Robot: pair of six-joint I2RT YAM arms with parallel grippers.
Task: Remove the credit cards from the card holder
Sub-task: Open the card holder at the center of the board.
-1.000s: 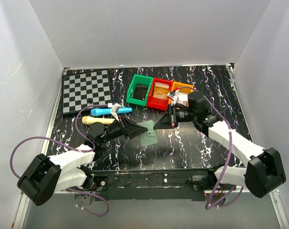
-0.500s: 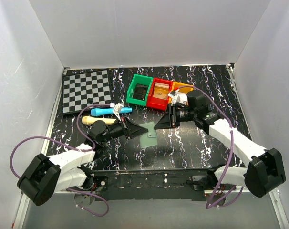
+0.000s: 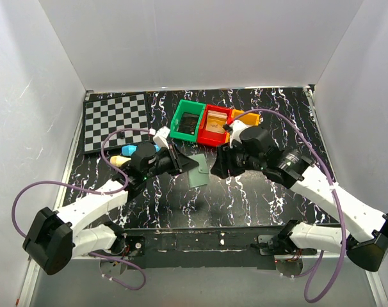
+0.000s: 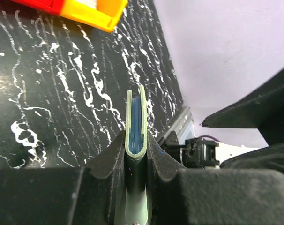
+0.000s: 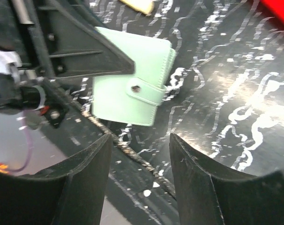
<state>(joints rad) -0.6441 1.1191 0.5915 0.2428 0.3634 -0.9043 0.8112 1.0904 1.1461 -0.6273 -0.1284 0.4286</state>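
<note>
L gripper [image 4: 136, 146] is clamped on the holder [image 5: 132, 77], pinching it edge-on. On the L wrist cam both green covers are pressed together btwn the fingers [image 4: 109, 157] w/ a blue strip inside and no card showing. R gripper [image 5: 139, 143] is spread wide w/ nothing in it, pointed at the holder from the opposite side.

Key relation for me: the holder sits btwn the two grippers, mid tabletop [image 3: 245, 204], on the near side of the bins [image 3: 183, 136]. L has the holder's left end; the free end faces R. On the R wrist cam the holder is ahead of and a bit left of the gap in R's jaws, near but not touching. Its face is turned toward that cam, w/ the tab [image 5: 145, 90] wrapped round the edge and snapped shut. It looks lifted off the tabletop, though I can't be sure from the top cam.

My read: early in the task, holder shut, cards hidden inside. R is the free arm and nearer the tab, so R should unsnap it while L holds. That means R going fwd and left onto a narrow target. Risk: pulling the tab could twist the holder out of L's pinch, since L grips only a strip along one edge.
</note>
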